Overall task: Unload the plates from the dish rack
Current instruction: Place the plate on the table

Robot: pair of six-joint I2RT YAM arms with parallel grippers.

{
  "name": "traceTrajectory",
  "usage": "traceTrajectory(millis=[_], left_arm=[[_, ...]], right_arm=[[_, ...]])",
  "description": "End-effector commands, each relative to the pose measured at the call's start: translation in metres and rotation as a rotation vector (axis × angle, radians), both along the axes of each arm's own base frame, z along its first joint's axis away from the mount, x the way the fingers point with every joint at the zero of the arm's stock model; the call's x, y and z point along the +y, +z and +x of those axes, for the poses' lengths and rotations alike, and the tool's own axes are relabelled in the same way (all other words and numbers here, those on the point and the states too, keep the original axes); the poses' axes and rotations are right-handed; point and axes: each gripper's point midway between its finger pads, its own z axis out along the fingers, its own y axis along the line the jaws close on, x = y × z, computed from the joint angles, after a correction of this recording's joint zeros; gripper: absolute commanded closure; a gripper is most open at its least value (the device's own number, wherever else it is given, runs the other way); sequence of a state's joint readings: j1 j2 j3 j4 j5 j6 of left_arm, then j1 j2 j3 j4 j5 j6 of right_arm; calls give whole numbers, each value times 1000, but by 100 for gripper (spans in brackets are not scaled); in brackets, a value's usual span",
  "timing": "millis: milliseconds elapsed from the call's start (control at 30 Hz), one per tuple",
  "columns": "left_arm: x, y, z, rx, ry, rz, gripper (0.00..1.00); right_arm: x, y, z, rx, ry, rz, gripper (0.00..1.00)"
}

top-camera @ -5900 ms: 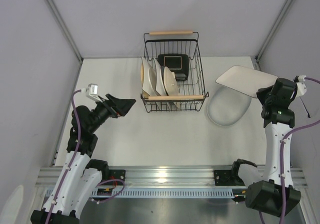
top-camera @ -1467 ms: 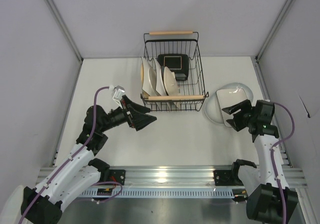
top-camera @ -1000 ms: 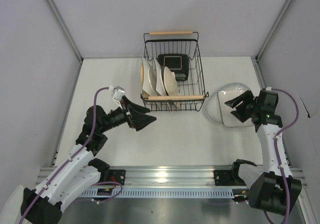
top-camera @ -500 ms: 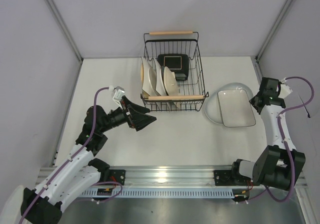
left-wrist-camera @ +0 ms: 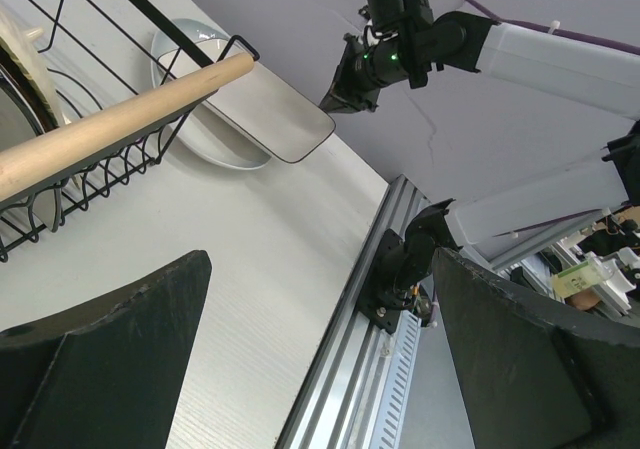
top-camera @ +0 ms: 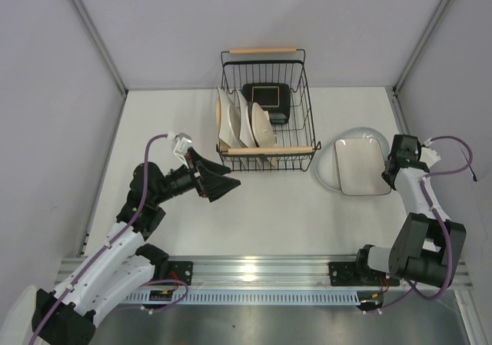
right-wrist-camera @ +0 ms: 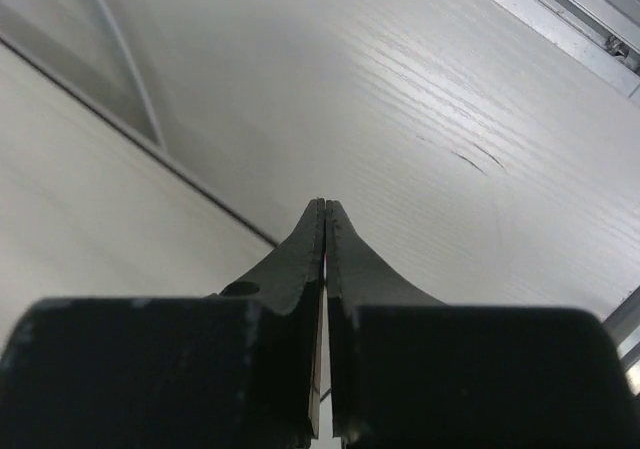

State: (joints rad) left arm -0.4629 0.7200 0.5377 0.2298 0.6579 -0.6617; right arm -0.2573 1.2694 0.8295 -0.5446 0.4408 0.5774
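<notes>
The dish rack (top-camera: pixel 307 116), black wire with wooden handles, stands at the table's back centre. Three pale plates (top-camera: pixel 244 121) stand on edge in its left half, and a black square dish (top-camera: pixel 267 97) lies at its back. A white square plate (top-camera: pixel 360 166) lies on a pale round plate (top-camera: pixel 326 173) to the right of the rack. My left gripper (top-camera: pixel 225 185) is open and empty, just front-left of the rack's near handle (left-wrist-camera: pixel 120 109). My right gripper (top-camera: pixel 389 180) is shut and empty at the square plate's right edge; its closed tips (right-wrist-camera: pixel 325 205) point over bare table.
The left wrist view shows the stacked plates (left-wrist-camera: pixel 270 119) beyond the handle and the right arm (left-wrist-camera: pixel 400 49) above them. Grey walls enclose the table on three sides. A metal rail (top-camera: pixel 261 272) runs along the near edge.
My right gripper set the square plate on the round plate, let go, swung to the right and closed. My left arm moved toward the rack's front earlier and has held still since.
</notes>
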Motion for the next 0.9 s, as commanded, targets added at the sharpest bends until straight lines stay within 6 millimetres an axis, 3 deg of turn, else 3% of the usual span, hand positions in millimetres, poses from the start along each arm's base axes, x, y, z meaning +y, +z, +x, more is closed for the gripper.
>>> traceTrajectory(millis=[0, 200, 533, 600, 700, 733, 867], left_arm=[[-2, 14, 0, -58, -6, -21, 0], [-2, 13, 0, -55, -11, -18, 0], [-2, 13, 1, -51, -7, -13, 1], [-2, 15, 0, -55, -9, -15, 1], [-2, 16, -1, -60, -7, -12, 0], [-1, 16, -1, -61, -6, -13, 1], [-2, 16, 0, -60, -6, -12, 0]], right_arm=[[6, -17, 0, 7, -6, 10, 100], [30, -29, -1, 4, 66, 70, 100], [62, -22, 3, -71, 166, 194, 100], [63, -13, 6, -95, 173, 192, 100], [59, 1, 2, -115, 158, 168, 78], [55, 3, -2, -106, 141, 150, 66], [46, 13, -8, -126, 111, 124, 58]])
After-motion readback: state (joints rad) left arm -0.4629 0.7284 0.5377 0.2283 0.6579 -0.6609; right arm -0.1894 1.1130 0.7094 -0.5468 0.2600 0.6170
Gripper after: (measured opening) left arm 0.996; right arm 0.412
